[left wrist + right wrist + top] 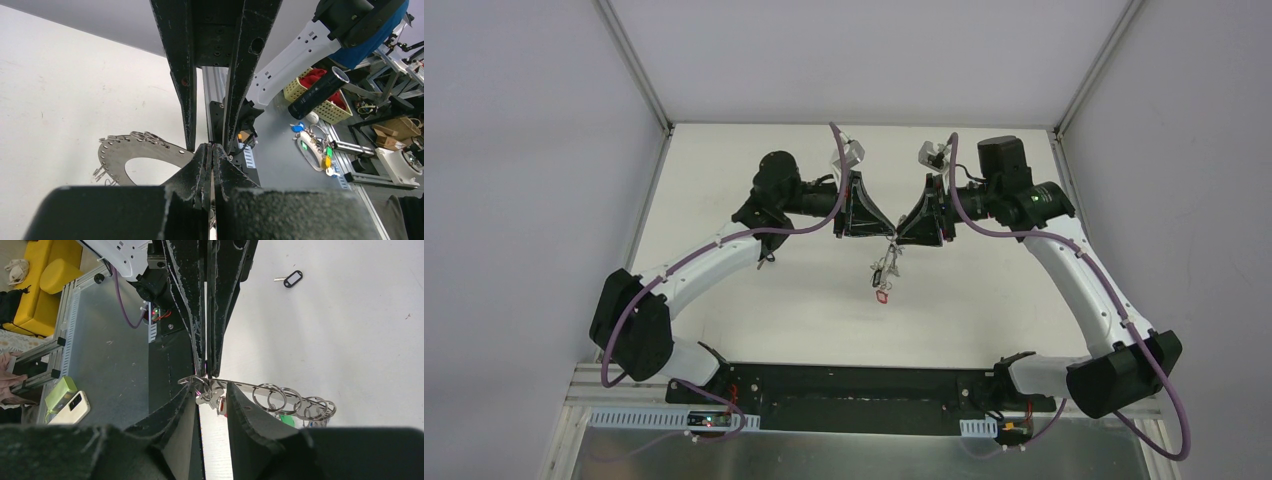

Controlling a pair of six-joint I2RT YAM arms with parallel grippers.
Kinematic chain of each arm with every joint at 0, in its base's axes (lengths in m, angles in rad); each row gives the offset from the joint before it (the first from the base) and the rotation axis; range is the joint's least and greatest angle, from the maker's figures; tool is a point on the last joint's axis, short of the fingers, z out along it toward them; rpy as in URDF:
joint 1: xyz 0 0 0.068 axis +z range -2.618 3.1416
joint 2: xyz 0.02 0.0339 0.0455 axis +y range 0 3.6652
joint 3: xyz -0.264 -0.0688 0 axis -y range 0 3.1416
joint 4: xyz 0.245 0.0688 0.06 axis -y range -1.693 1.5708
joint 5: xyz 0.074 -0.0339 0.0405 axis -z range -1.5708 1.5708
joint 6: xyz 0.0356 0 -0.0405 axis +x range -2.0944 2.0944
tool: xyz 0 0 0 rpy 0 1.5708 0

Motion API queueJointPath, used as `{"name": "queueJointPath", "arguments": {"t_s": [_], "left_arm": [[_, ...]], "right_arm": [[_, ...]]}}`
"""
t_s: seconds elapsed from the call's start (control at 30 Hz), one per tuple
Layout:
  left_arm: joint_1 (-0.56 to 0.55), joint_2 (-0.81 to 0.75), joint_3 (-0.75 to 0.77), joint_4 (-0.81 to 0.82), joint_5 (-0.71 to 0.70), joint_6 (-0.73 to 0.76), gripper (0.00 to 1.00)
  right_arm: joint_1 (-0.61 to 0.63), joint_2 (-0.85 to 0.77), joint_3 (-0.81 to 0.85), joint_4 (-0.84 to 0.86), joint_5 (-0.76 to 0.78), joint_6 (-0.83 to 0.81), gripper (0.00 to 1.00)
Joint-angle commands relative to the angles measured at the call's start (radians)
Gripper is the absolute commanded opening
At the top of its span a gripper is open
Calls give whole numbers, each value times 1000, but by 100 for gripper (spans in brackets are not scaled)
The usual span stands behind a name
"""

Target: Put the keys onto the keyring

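A keyring (250, 386) (thin, likely stiff, light): my left gripper (206, 373) pinches its rim; right gripper (210, 389), narrowly parted, flanks dangling keys (205, 397).

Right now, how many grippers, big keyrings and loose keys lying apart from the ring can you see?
Grippers: 2, the left gripper and the right gripper
Big rings: 2, the held keyring and one on the grey surface
Loose keys: 1, the black-tagged key
Total: 5

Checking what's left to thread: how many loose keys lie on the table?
1: a black-tagged key on the white table, in the right wrist view. Others may be hidden.
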Motion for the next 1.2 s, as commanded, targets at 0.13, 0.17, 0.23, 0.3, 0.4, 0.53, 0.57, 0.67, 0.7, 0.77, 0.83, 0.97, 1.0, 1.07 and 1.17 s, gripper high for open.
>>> {"name": "queueJointPath", "arguments": {"t_s": [0.13,0.17,0.23,0.3,0.4,0.53,0.57,0.67,0.7,0.77,0.83,0.97,1.0,1.07,1.17], "left_arm": [[-7,13,5,115,3,-56,0],[-7,13,4,117,3,-57,0],[-7,15,5,119,3,-59,0],[-7,16,4,120,5,-61,0],[-7,18,4,120,5,-61,0],[-7,17,2,123,5,-61,0],[-7,16,2,123,5,-61,0],[-7,16,0,125,6,-61,0],[-7,18,-1,125,5,-61,0],[-7,19,-4,126,5,-62,0],[-6,17,-7,126,5,-61,0],[-1,2,-14,86,11,-6,0],[0,-3,-12,50,12,29,0],[2,-23,3,-61,-4,125,1],[2,-47,38,-253,-55,303,21]], "right_arm": [[17,11,2,42,-41,-11,27],[19,13,2,42,-40,-11,26],[21,18,2,44,-36,-11,25],[22,20,4,44,-35,-11,23],[23,20,5,43,-40,-11,15],[23,12,1,37,-30,-19,12],[22,7,-2,34,-24,-24,12],[22,-6,-7,33,-15,-31,7],[22,-9,-6,33,-14,-30,5],[22,-14,-3,28,-7,-34,0],[22,-18,7,18,14,-44,0],[29,-13,76,-66,96,-84,0],[38,-11,98,-90,130,-100,0],[70,-6,141,-147,221,-129,0],[122,21,204,-231,340,-171,0]]}}
